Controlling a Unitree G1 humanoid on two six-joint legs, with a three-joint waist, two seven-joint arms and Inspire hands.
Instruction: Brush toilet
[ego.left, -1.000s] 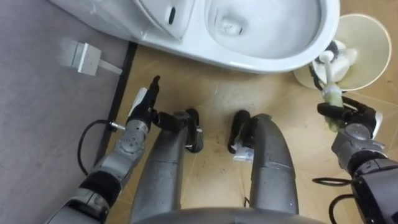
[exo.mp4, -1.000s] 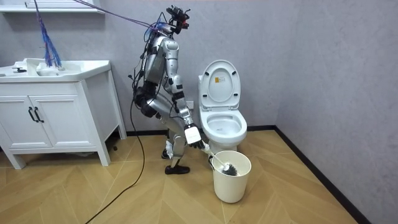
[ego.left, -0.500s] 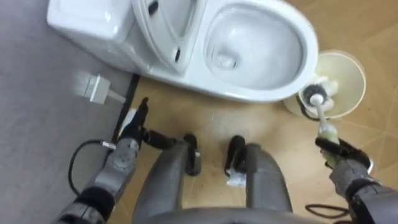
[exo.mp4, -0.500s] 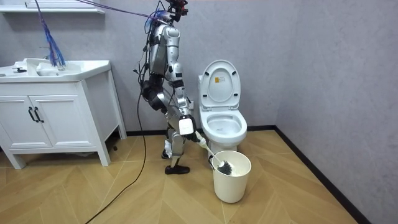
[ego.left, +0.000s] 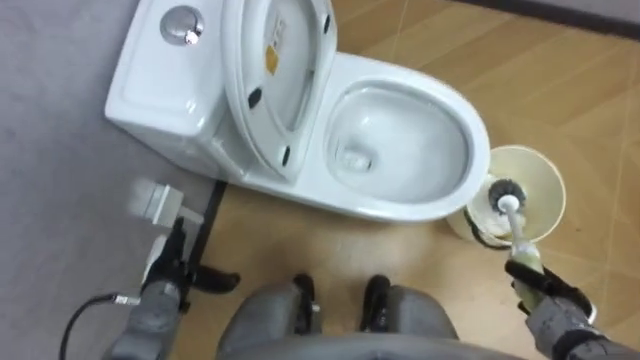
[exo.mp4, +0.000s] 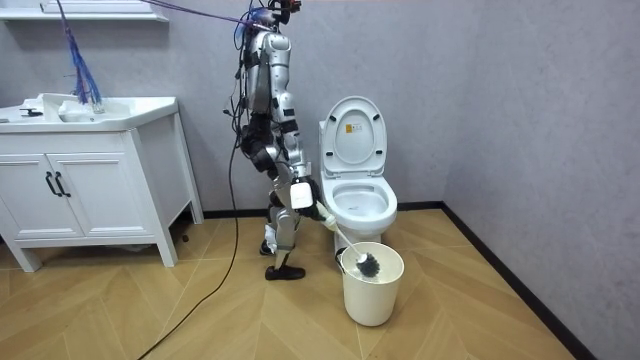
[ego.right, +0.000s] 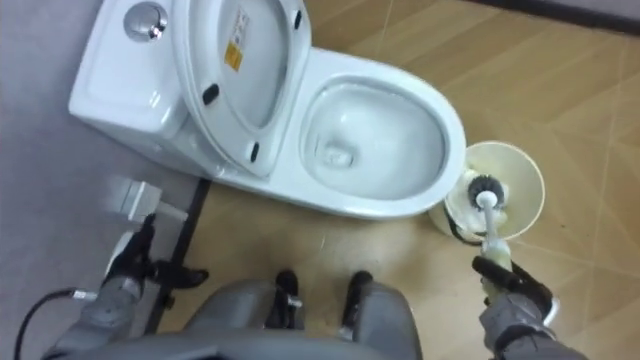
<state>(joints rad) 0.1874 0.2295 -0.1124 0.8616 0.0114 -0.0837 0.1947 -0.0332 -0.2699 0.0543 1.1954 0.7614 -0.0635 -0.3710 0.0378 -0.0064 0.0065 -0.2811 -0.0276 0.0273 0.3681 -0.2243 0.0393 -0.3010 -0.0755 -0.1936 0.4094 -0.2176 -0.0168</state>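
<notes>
The white toilet (ego.left: 400, 150) stands before me with its lid (ego.left: 275, 70) raised and the bowl open. To its right is a cream bucket (ego.left: 540, 185). My right hand (ego.left: 545, 295) is shut on the pale handle of the toilet brush (ego.left: 518, 228), whose dark head rests at the bucket's mouth. In the room view I stand upright beside the toilet (exo.mp4: 358, 200), with my right hand (exo.mp4: 303, 198) holding the brush (exo.mp4: 366, 264) slanted down into the bucket (exo.mp4: 372, 292). My left hand (ego.left: 170, 272) hangs at the lower left with straight fingers, near the wall.
A grey wall with a small white box (ego.left: 152, 198) and a black skirting strip (ego.left: 207, 225) runs along my left. A white vanity cabinet (exo.mp4: 90, 190) stands at the room view's left. Wooden floor spreads around the bucket.
I have straightened from a bend, so the eye views rose and show the whole toilet. My right hand came up with the brush, and its head stays at the bucket.
</notes>
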